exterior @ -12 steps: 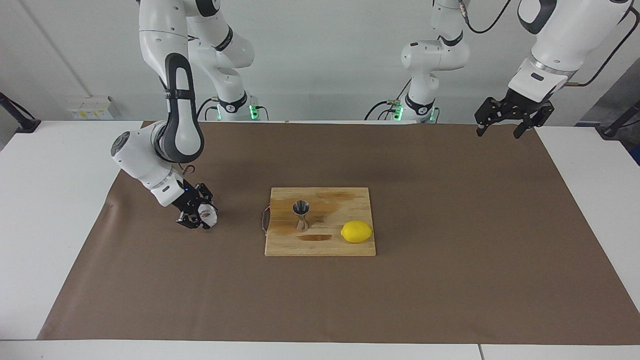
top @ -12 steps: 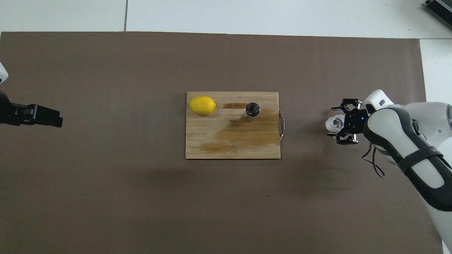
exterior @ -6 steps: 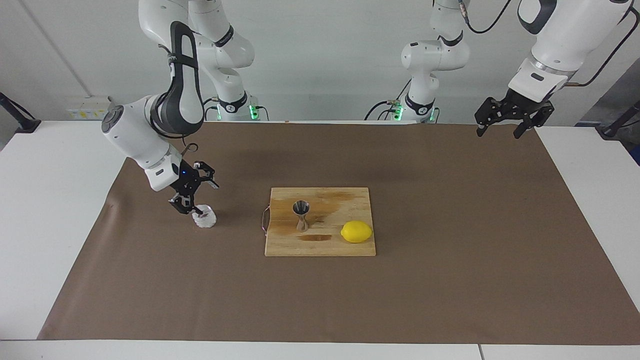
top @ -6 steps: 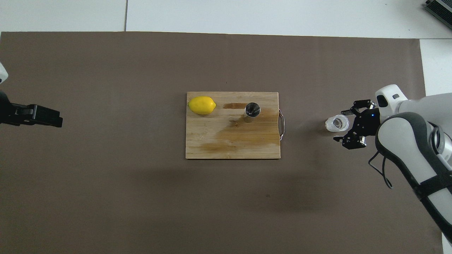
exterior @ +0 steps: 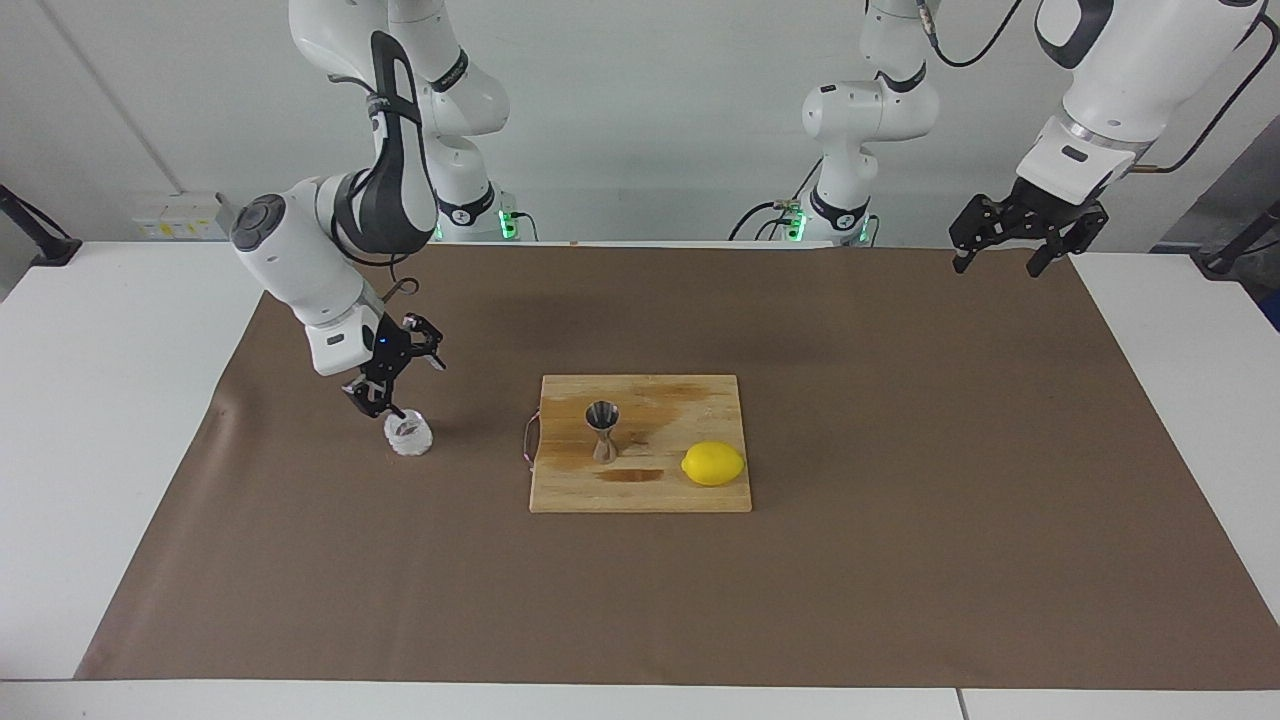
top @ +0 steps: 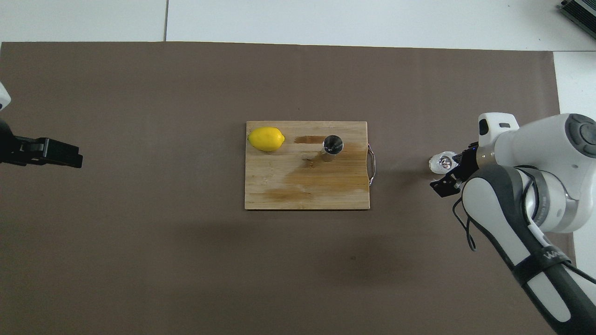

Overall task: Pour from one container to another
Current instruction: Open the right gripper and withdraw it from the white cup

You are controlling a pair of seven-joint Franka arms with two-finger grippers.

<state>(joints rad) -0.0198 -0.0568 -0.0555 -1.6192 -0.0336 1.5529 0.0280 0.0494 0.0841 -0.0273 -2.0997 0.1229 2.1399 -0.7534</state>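
- Since a second ago, the right gripper (exterior: 398, 382) has been lifted off the glass cup (exterior: 408, 437), which it enclosed then. The cup, the jigger (exterior: 602, 430) and the left gripper (exterior: 998, 262) are unchanged in place.
- Clock directions are read in the overhead view, with twelve o'clock pointing away from the robots.
- A white table (exterior: 100, 400) is covered by a brown paper mat (exterior: 900, 500). A pale wall is seen at the robots' end, with green lights (exterior: 505, 222) at the arm bases.
- A wooden cutting board (top: 307, 186), darkened by wet stains, lies at the middle of the mat, its metal handle (top: 371, 160) at three o'clock.
- The cup is small, squat and clear, with a ribbed wall. It stands upright on the mat at three o'clock from the board, well apart from it, toward the right arm's end.
- The jigger is steel and hourglass-shaped. It stands upright on the board at two o'clock from the board's centre.
- A lemon (exterior: 713, 463) lies on the board at ten o'clock.
- The right gripper is held open and empty, pointing nearly straight down over the cup. Whether its fingertips are in contact with the rim cannot be told.
- The left gripper waits open and empty over the mat's edge at nine o'clock.
- White lettering on the right arm's band (top: 551, 256) and the labels on a wall box (exterior: 180, 215) cannot be read.
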